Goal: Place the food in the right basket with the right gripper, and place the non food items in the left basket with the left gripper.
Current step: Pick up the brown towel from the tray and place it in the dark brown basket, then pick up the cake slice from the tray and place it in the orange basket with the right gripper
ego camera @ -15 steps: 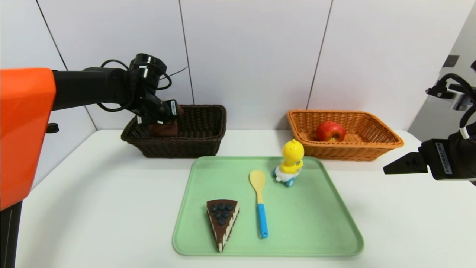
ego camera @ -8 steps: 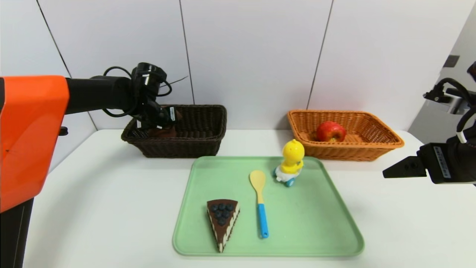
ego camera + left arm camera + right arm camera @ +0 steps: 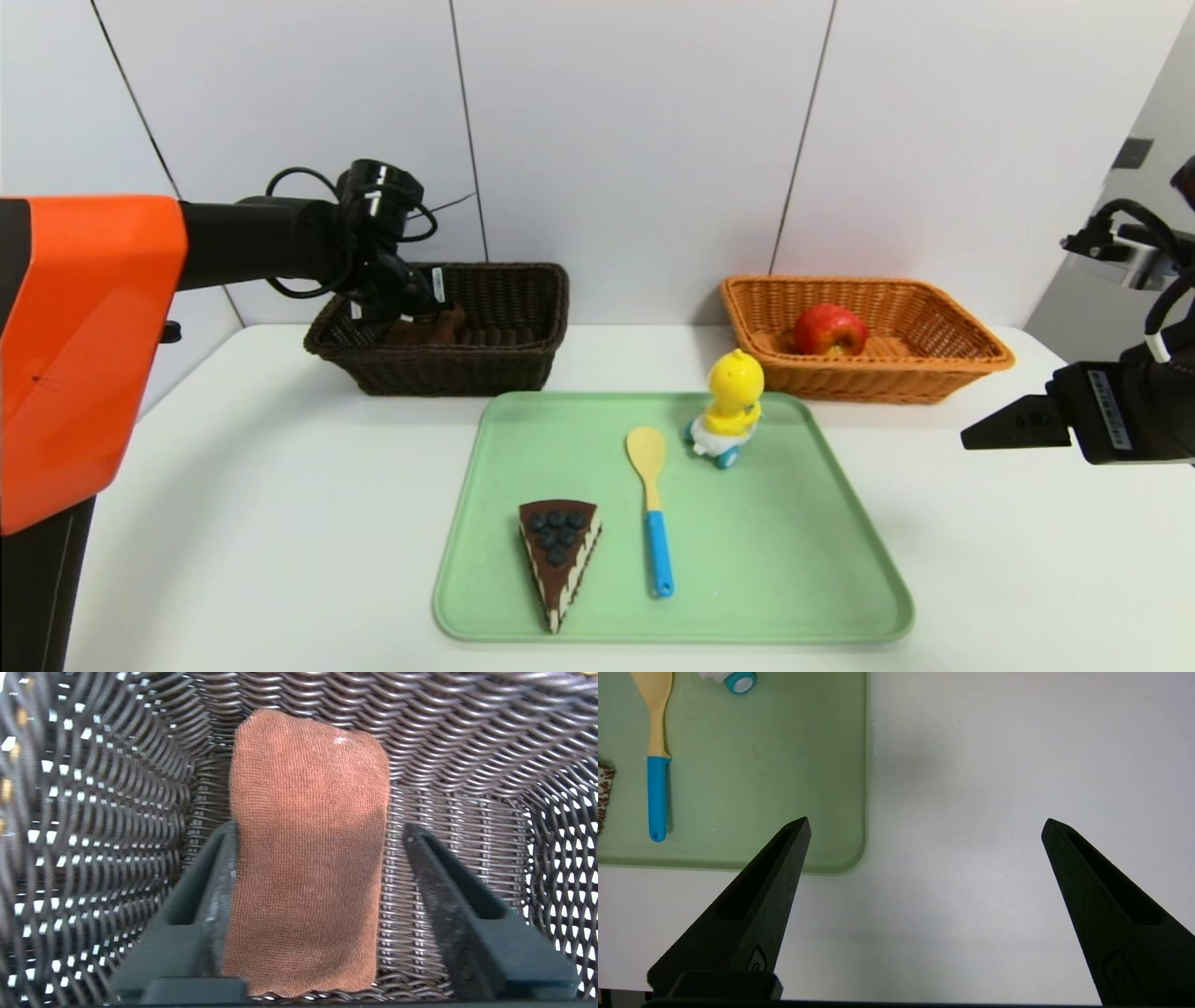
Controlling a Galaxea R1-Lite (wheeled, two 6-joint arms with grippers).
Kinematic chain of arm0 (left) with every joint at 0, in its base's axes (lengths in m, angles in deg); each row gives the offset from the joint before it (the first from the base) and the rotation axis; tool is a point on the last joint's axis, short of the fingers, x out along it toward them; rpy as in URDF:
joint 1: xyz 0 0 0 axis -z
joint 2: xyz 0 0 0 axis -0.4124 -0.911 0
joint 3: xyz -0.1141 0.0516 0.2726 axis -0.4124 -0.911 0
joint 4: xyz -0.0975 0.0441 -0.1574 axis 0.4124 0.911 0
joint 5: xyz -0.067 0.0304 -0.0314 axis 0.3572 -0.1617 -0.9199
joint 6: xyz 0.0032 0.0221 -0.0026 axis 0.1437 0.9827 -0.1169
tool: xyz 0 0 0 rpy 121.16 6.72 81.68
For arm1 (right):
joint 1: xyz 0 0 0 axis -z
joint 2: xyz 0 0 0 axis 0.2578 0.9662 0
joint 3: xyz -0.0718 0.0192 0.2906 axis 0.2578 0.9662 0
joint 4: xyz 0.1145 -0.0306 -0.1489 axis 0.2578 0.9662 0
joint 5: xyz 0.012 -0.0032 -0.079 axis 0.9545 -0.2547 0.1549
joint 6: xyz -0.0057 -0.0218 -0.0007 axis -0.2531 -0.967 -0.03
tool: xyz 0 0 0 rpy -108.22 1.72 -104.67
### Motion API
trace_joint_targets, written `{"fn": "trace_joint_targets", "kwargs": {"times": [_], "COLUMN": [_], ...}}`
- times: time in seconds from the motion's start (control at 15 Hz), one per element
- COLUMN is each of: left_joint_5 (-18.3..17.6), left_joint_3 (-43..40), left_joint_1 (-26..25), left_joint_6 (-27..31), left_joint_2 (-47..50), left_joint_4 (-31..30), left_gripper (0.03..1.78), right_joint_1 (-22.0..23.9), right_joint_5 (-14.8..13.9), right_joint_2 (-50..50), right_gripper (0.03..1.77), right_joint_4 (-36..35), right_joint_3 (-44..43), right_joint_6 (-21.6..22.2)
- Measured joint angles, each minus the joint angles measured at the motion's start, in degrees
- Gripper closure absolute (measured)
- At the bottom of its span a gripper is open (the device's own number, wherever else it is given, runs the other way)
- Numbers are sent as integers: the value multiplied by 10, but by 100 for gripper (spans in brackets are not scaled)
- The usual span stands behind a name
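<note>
Left wrist view: left gripper (image 3: 317, 896), jaws apart, releases the brown cloth (image 3: 308, 849) inside the dark basket (image 3: 467, 742); lifting straight out should avoid snagging. Right gripper (image 3: 924, 826) waits open.

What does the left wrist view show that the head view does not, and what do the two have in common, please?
Only the left wrist view shows the left pincer open inside the dark basket, one finger touching the brown cloth, the other clear of it. Only the head view shows the tray, cake slice, spoon, duck toy, apple in the orange basket, and the right pincer. Both show cloth and dark basket.
</note>
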Motion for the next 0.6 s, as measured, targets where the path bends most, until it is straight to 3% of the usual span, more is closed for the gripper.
{"fn": "trace_joint_targets", "kwargs": {"times": [0.4, 0.6], "left_joint_5": [0, -1], "left_joint_3": [2, 1], "left_joint_1": [5, 50], "left_joint_6": [1, -2], "left_joint_2": [29, 100], "left_joint_4": [0, 14], "left_gripper": [31, 25], "right_joint_1": [0, 0], "right_joint_5": [0, 0], "right_joint_2": [0, 2], "right_gripper": [9, 9], "right_joint_4": [0, -1], "right_joint_3": [1, 1], "right_joint_6": [1, 2]}}
